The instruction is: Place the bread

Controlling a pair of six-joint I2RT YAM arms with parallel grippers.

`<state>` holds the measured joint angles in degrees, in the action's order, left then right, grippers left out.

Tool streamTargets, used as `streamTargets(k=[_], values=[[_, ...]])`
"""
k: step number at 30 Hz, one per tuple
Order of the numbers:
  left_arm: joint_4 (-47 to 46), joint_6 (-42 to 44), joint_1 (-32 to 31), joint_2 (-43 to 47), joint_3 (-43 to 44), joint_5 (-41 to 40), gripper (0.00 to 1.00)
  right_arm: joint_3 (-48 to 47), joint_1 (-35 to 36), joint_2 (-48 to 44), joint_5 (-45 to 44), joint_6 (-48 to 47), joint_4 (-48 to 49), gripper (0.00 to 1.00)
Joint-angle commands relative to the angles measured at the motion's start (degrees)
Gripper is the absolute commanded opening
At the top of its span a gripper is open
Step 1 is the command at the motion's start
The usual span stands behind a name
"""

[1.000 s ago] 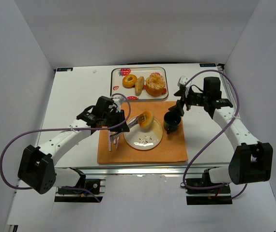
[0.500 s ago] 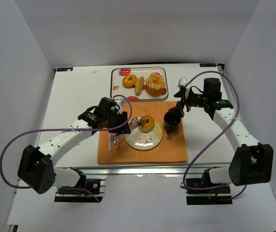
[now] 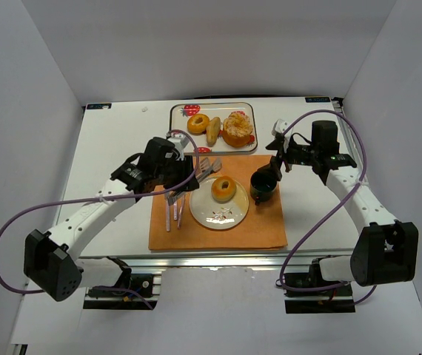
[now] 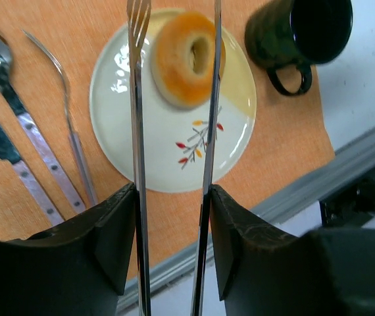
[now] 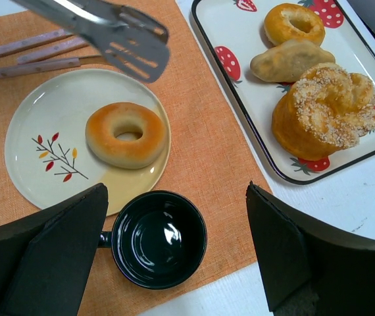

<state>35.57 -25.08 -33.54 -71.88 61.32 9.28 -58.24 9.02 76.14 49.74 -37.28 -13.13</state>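
While your left gripper [image 3: 178,177] clamps the tongs [image 3: 201,167], their tips sit apart, clear of the bread [image 3: 223,188]. Bread lies flat at the plate's [image 3: 218,217] 12 o'clock, top view. Your right gripper [image 3: 276,164] hangs at the mug's [image 3: 263,187] 1 o'clock, fingers wide, holding nothing.

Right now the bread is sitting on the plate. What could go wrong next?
1. The tongs in the left gripper hang open, and the wrist view shows the bread between their tips. Pulled back low, they might drag it along.
2. The bread lies close to the plate rim on the tray side, so a nudge could push it off.
3. The right gripper hovers open close to the mug and might knock it.
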Motion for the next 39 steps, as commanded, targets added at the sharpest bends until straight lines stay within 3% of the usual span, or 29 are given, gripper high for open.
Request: streamTargets(k=[1, 10, 17, 29, 39], values=[[-3.0, 1.4, 1.0, -2.0, 3.7, -5.0, 0.56, 0.1, -0.2, -0.9, 1.9, -0.5, 1.7, 0.89], [-8.9, 0.0, 5.3, -23.7, 21.5, -8.7, 0.55, 0.1, -0.2, -0.4, 2.5, -0.8, 2.0, 0.89], [-6.0, 1.4, 7.3, -32.1, 30.0, -13.8, 0.55, 1.1, -0.2, -0.8, 2.6, -0.3, 3.3, 0.89], [-8.1, 2.1, 7.8, -37.5, 31.7, -5.4, 0.56, 1.2, -0.2, 0.1, 2.4, -0.2, 3.5, 0.89], [-8.1, 2.8, 7.8, -39.9, 31.6, -4.9, 0.55, 1.0, -0.2, 0.4, 2.1, -0.2, 3.5, 0.89]])
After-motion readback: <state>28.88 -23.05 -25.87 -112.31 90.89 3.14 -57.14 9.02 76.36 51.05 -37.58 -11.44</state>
